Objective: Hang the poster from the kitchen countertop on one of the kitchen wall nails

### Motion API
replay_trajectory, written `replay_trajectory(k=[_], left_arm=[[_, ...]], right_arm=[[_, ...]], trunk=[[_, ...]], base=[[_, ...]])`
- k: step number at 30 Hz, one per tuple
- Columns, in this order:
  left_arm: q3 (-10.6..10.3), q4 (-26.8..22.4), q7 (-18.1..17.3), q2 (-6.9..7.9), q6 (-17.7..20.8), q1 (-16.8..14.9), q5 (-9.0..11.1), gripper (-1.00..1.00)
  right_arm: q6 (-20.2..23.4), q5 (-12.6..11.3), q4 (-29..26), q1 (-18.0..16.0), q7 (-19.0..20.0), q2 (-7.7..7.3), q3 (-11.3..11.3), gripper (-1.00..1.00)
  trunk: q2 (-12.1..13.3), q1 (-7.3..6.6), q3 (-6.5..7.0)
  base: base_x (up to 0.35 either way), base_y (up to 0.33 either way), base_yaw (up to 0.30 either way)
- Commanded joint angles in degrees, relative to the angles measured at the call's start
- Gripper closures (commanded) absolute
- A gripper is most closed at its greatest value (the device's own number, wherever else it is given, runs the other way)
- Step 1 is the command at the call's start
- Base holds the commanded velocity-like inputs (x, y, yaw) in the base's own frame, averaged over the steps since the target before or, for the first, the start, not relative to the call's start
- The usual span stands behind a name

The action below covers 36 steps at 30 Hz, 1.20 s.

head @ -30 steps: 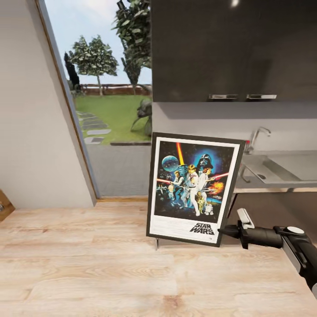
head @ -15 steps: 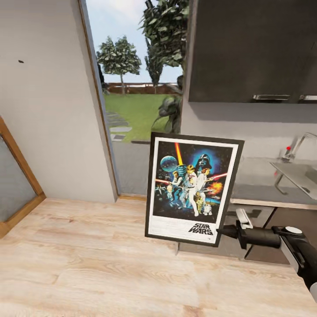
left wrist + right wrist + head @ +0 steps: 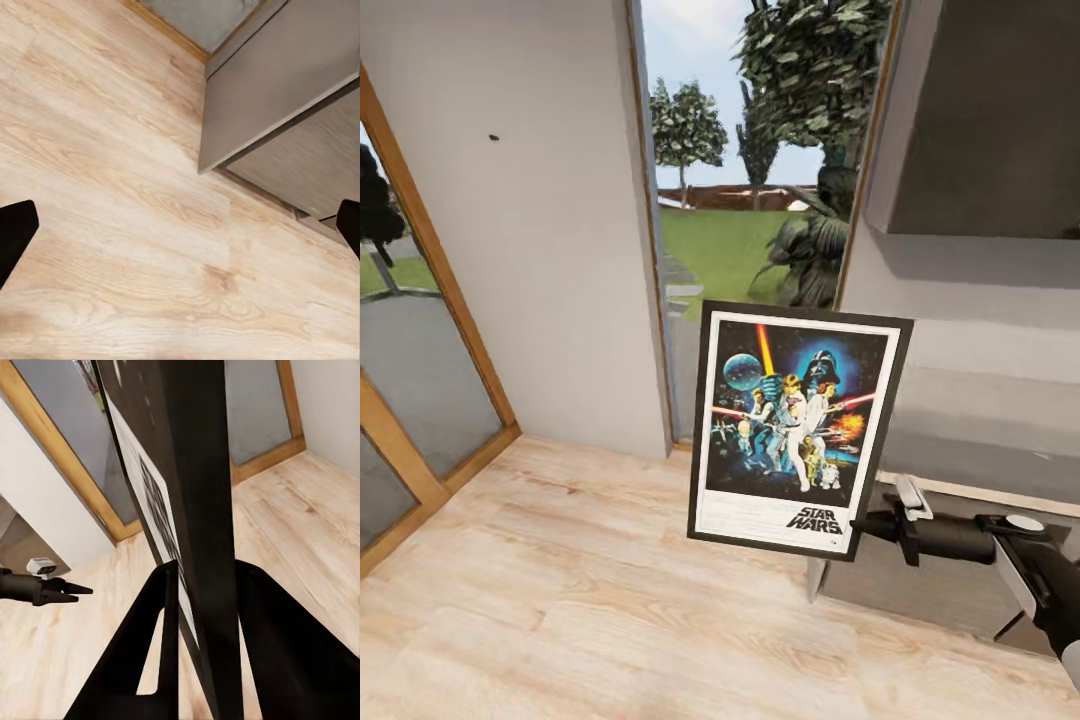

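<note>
While the right pincer [image 3: 868, 524] clamps the black-framed Star Wars poster [image 3: 797, 428], pickup looks done; hanging on the tiny dark wall nail [image 3: 493, 137] remains; left pincer [image 3: 180, 225] spread wide.

The poster [image 3: 196, 510] runs off the frame's top edge, artwork barely readable edge-on.

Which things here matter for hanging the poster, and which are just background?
Part of the job:
- poster, clamped in the right pincer
- nail, a dark speck on the pale wall

Background:
- wooden floor
- garden window
- wall cupboard
- left pincer, open over the floor
</note>
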Motion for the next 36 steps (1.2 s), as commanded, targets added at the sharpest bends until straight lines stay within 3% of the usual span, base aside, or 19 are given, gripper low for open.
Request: replay_trajectory(k=[1,36], left_arm=[[0.5,0.1,-0.2,0.0,-0.2,-0.1,-0.4,-1.0],[0.5,0.1,-0.2,0.01,-0.2,-0.1,-0.4,-1.0]], right_arm=[[0.9,-0.2,0.0,0.0,0.4,-0.02,0.0,1.0],[1.0,-0.5,0.3,0.0,0.4,0.04,0.0,1.0]], trunk=[[-0.1,0.05,-0.13],[-0.1,0.05,-0.16]], base=[[0.186,0.25,0.085],[0.175,0.26,0.023]])
